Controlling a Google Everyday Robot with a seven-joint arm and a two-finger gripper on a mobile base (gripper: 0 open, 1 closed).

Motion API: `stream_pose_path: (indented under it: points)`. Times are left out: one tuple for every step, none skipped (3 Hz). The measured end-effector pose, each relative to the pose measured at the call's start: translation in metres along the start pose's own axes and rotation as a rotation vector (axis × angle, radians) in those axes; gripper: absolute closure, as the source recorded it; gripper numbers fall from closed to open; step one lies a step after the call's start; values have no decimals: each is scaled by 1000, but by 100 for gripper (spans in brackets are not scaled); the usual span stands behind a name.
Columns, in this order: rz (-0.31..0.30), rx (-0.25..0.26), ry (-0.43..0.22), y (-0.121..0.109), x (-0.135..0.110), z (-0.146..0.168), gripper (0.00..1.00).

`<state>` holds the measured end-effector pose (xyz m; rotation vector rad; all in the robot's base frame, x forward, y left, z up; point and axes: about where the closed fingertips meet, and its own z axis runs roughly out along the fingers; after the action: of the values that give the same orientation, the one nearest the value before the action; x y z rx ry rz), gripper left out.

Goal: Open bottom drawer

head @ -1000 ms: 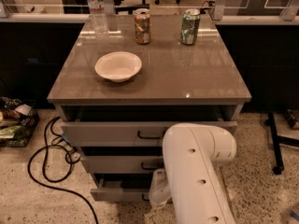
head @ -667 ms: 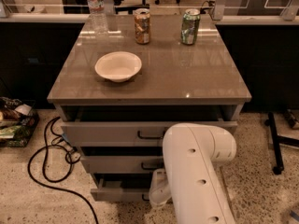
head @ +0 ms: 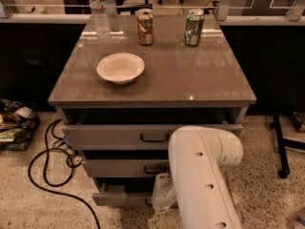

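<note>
The bottom drawer (head: 121, 197) is the lowest of three grey-beige drawer fronts under the table. It stands pulled out a little, with a dark gap above its front. My white arm (head: 202, 175) comes up from the lower right and covers the drawer's right part. My gripper (head: 159, 202) is at the drawer front's right end, just left of the arm. The middle drawer (head: 126, 167) and top drawer (head: 119, 136) show black bar handles.
On the tabletop (head: 190, 80) stand a white bowl (head: 120, 67), a water bottle (head: 97, 4), a brown can (head: 145, 26) and a green can (head: 193, 27). A black cable (head: 47, 166) loops on the floor at left. A black stand leg (head: 281, 147) is at right.
</note>
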<state>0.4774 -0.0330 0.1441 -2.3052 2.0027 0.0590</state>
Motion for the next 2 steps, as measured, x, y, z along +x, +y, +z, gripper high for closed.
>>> stream_pose_path:
  points:
    - [2, 4, 0, 6, -1, -1, 100]
    - [2, 4, 0, 6, -1, -1, 100]
